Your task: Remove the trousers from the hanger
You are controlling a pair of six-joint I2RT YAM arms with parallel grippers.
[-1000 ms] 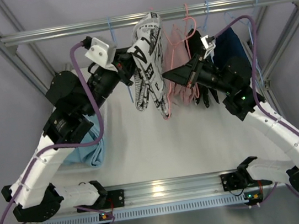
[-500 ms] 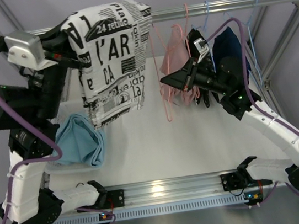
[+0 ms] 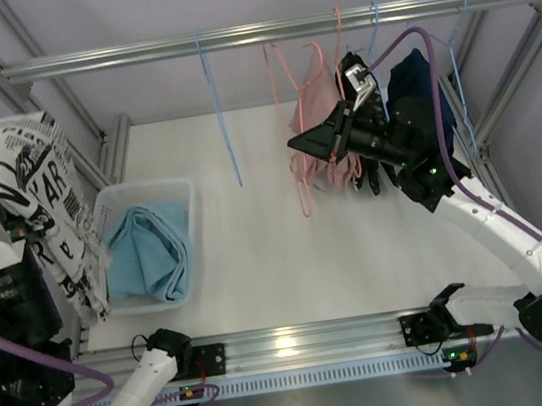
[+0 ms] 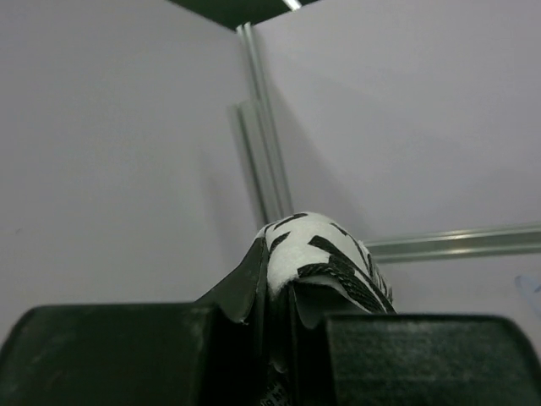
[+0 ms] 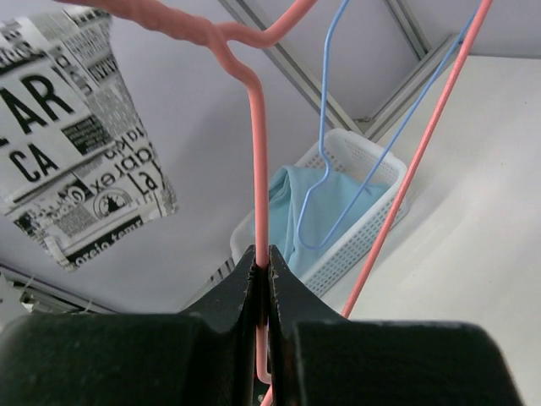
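The white trousers with black newsprint pattern (image 3: 33, 201) hang from my left gripper (image 4: 283, 292) at the far left, beside the basket; the gripper is shut on a fold of them (image 4: 317, 254). The light blue trousers (image 3: 151, 250) lie in the white basket (image 3: 188, 189). The dusty pink trousers (image 3: 314, 91) hang on a pink hanger on the rail. My right gripper (image 3: 295, 144) is shut on the wire of a bare pink hanger (image 5: 259, 186) left of the pink trousers. The right wrist view also shows the newsprint trousers (image 5: 68, 144) and the basket (image 5: 355, 211).
A bare blue hanger (image 3: 221, 119) hangs from the metal rail (image 3: 129, 53). A dark blue garment (image 3: 418, 81) hangs behind my right arm at the right. Frame posts stand at both back corners.
My left arm has pulled the newsprint trousers off the pink hanger and swung them up and over to the far left. The right gripper has kept its hold on the hanger.
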